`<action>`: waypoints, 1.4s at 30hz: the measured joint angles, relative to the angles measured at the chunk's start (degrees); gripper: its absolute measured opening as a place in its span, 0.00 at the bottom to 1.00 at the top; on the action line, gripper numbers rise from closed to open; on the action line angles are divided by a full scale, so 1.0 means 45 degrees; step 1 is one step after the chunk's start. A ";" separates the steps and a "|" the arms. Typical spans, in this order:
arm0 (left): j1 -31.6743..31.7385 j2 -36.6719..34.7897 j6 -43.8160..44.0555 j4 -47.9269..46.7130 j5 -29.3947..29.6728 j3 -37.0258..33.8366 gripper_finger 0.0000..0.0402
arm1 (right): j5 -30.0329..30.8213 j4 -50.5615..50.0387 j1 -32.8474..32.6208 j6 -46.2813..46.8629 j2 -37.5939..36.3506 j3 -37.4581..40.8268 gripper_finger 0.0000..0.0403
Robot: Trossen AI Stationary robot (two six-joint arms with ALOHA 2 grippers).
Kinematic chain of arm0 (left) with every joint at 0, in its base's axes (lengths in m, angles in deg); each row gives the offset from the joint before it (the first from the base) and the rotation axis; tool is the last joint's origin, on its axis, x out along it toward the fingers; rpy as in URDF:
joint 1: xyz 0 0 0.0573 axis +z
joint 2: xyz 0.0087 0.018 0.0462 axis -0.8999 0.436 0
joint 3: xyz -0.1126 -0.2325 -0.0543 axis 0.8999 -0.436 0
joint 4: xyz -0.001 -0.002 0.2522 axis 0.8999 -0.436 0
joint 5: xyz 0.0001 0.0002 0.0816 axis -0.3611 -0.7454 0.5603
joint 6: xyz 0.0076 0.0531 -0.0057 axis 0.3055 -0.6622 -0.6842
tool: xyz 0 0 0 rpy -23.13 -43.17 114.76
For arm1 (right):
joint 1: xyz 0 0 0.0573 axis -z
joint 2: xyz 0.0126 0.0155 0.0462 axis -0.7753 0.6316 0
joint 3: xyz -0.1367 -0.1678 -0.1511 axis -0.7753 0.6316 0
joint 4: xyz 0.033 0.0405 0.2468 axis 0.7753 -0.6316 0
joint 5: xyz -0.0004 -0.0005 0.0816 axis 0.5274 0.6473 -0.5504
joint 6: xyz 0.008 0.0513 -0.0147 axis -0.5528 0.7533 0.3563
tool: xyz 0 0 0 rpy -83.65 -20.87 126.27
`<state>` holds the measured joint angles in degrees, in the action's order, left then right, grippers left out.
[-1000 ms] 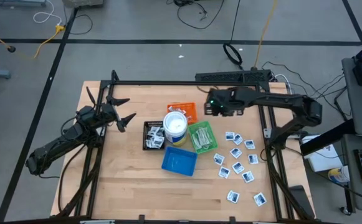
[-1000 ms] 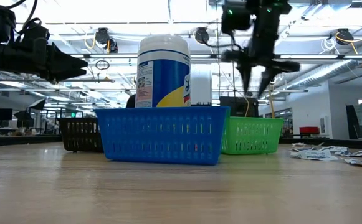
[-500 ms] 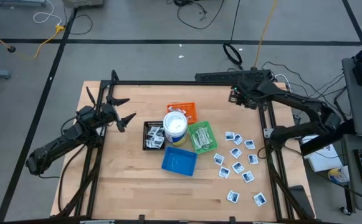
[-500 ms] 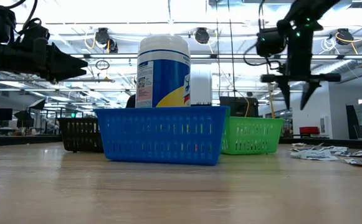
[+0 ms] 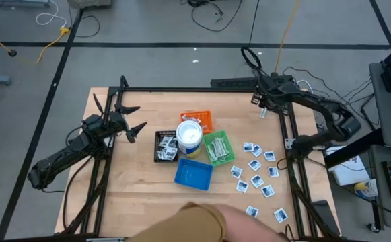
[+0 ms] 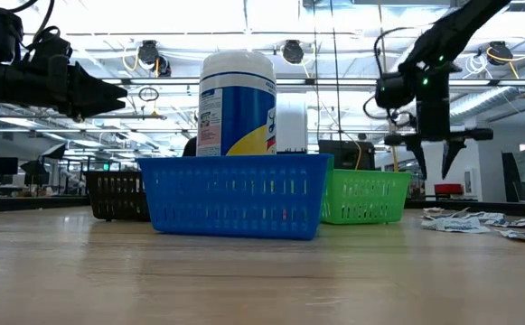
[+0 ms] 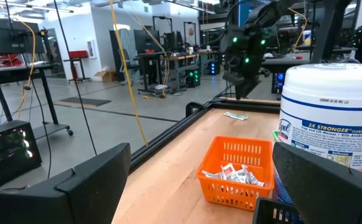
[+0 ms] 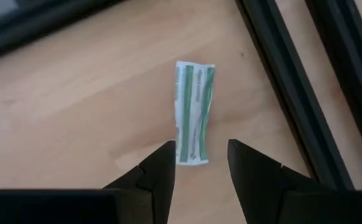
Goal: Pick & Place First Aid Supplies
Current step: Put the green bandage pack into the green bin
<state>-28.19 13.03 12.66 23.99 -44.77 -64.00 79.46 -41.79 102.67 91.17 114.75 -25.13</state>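
A narrow white strip with green stripes (image 8: 193,112) lies flat on the wood near the table's far right corner, also visible in the left wrist view (image 7: 235,115). My right gripper (image 8: 200,162) hovers just above it, pointing steeply down, open, nothing between its fingers; it shows in the high view (image 5: 263,105) and the low view (image 6: 434,167). Several white square packets (image 5: 257,168) lie scattered on the table's right side. My left gripper (image 5: 136,119) waits open at the left, level, above the table.
In the middle stand an orange tray (image 5: 200,119) with packets, a black tray (image 5: 165,144), a green tray (image 5: 217,148), a blue tray (image 5: 194,173) and a white tub (image 5: 189,138). A black frame rail (image 8: 280,93) runs beside the strip. A person's arm (image 5: 208,223) reaches in over the near edge.
My right gripper has swung from right of the orange tray toward the table's far right corner, sinking and rolling as it went, and now hangs over the striped strip. A person's arm has come in over the near edge.
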 joint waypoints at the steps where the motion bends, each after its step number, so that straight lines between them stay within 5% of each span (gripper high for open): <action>1: 0.0000 0.0004 0.0000 0.0004 0.0000 0.0000 0.99 | 0.0000 0.0008 0.0038 -0.0049 0.0283 0.0000 0.35; 18: 0.0000 0.0001 0.0000 0.0004 0.0000 0.0000 0.99 | -0.1005 0.1097 0.0895 -0.0508 0.3322 0.0005 0.34; 23: 0.0000 0.0004 0.0000 0.0004 0.0000 0.0000 0.99 | -0.1602 0.1193 0.1009 -0.0830 0.3587 -0.0055 0.25; 29: 0.0000 0.0004 0.0000 0.0004 0.0000 0.0000 0.99 | -0.1679 0.1256 0.0999 -0.1281 0.3593 -0.0053 0.03; 42: 0.0000 0.0004 0.0000 0.0004 0.0000 0.0000 0.99 | -0.2062 -0.0747 0.0469 -0.1997 0.1357 -0.0311 0.00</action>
<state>-28.19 13.04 12.66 24.01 -44.77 -64.00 70.18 -45.15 104.78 82.18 120.85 -26.53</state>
